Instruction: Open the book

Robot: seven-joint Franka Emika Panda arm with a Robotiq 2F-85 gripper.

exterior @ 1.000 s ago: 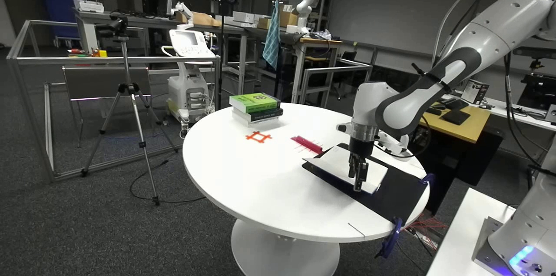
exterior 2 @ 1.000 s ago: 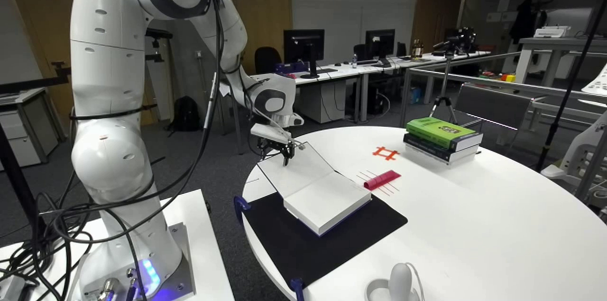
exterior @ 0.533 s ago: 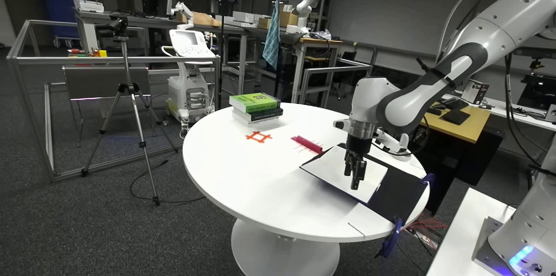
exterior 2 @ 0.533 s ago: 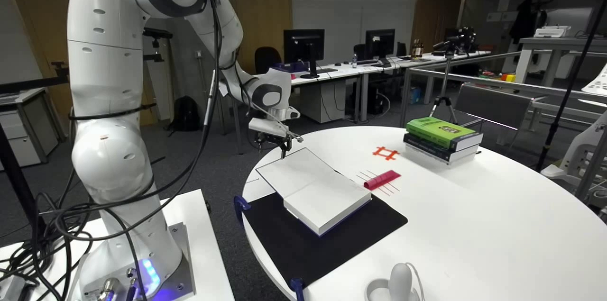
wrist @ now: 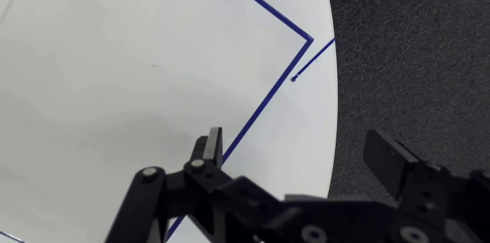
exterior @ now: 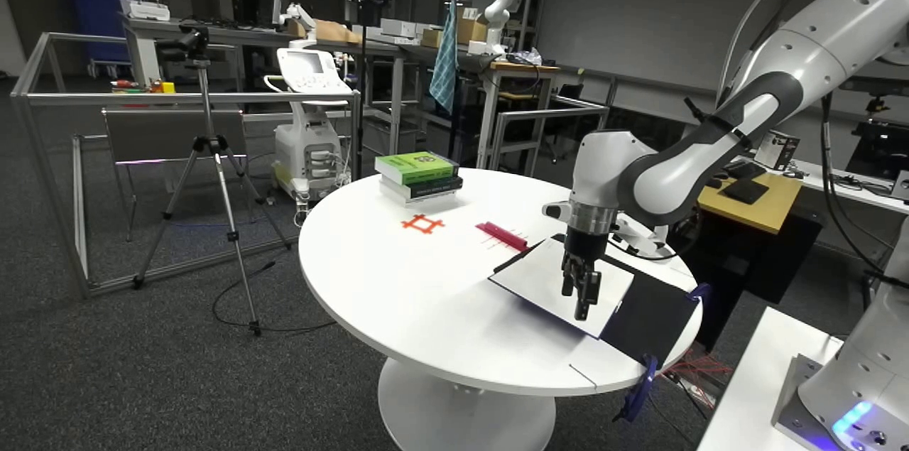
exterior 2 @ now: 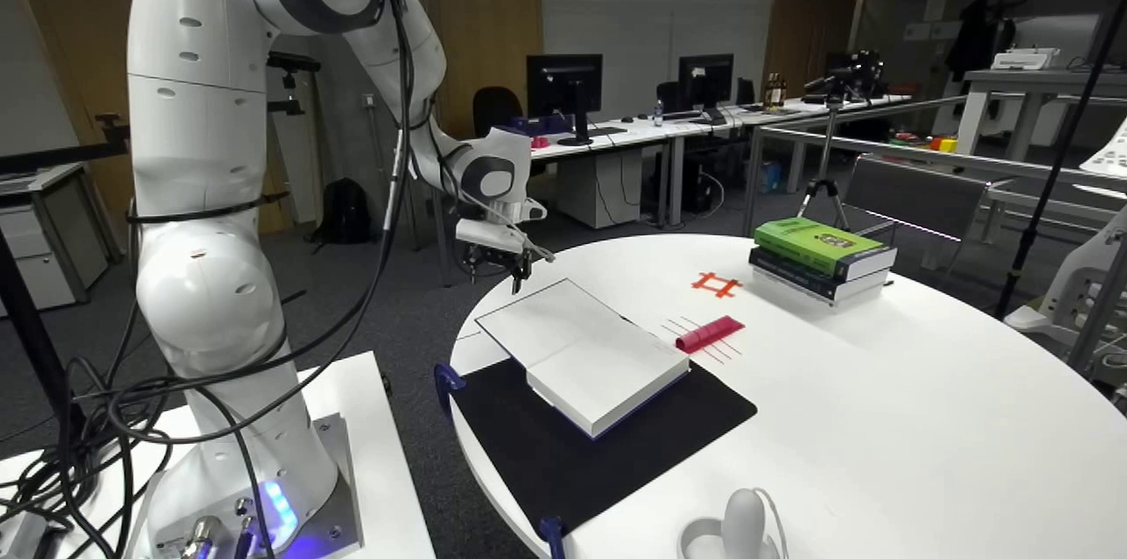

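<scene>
Evidently the opening is all but done: the book (exterior 2: 577,349) lies spread, its pages (exterior 2: 609,372) over the black mat (exterior 2: 572,481), its cover (exterior 2: 548,323) out over the surface (exterior 2: 845,400), so the jaws, parted wide and gripping nothing, should simply lift clear.

In an exterior view, the camera looks down over the whole round white table (exterior: 398,280), the Panda arm (exterior: 756,113) at the picture's right. In an exterior view facing computer monitors (exterior 2: 555,84), the arm's base (exterior 2: 238,462) is near, at left. Both share the table and the open book (exterior 2: 607,370). The wrist view looks steeply down, from close, on its opened cover (wrist: 134,82).
</scene>
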